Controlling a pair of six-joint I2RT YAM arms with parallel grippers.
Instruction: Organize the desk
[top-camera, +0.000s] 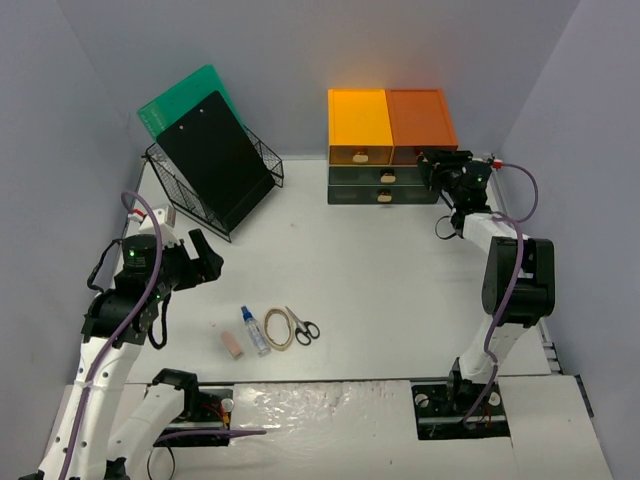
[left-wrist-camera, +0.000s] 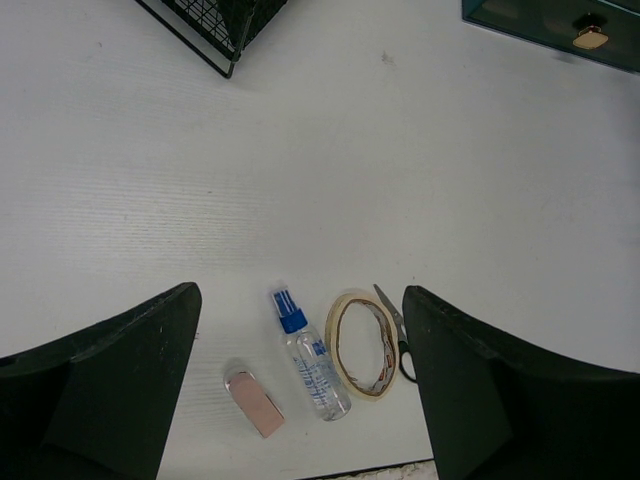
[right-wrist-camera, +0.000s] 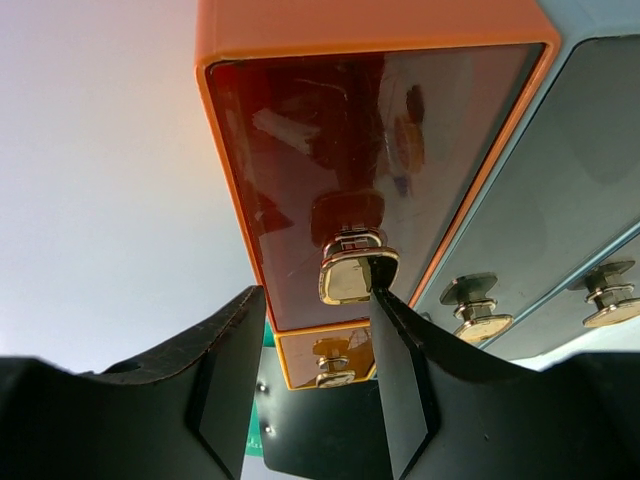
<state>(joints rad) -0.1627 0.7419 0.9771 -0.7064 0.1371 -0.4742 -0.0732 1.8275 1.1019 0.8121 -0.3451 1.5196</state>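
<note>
Desk (left-wrist-camera: 420, 170) recorded as matte white. Seen between fingers of the black left pincer (left-wrist-camera: 300, 292): clear bottle (left-wrist-camera: 318, 372), blue-capped; beige tape ring (left-wrist-camera: 360, 345); pink eraser (left-wrist-camera: 256, 402). Seen at tips of the black right pincer (right-wrist-camera: 315, 285): gold knob (right-wrist-camera: 350, 274) on glossy orange drawer (right-wrist-camera: 300, 150).

Eraser (left-wrist-camera: 255, 402), spray bottle (left-wrist-camera: 311, 355), tape roll (left-wrist-camera: 360, 343) and scissors (left-wrist-camera: 397, 335) lie side by side near the bench's (left-wrist-camera: 400, 170) front edge; left end effector (left-wrist-camera: 300, 295) spread wide.

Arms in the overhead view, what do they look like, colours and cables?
Both have white links and black joint housings. Purple cables loop along the left arm and the right arm. The left carries a small green light. Fingers are matte black wedges.
</note>
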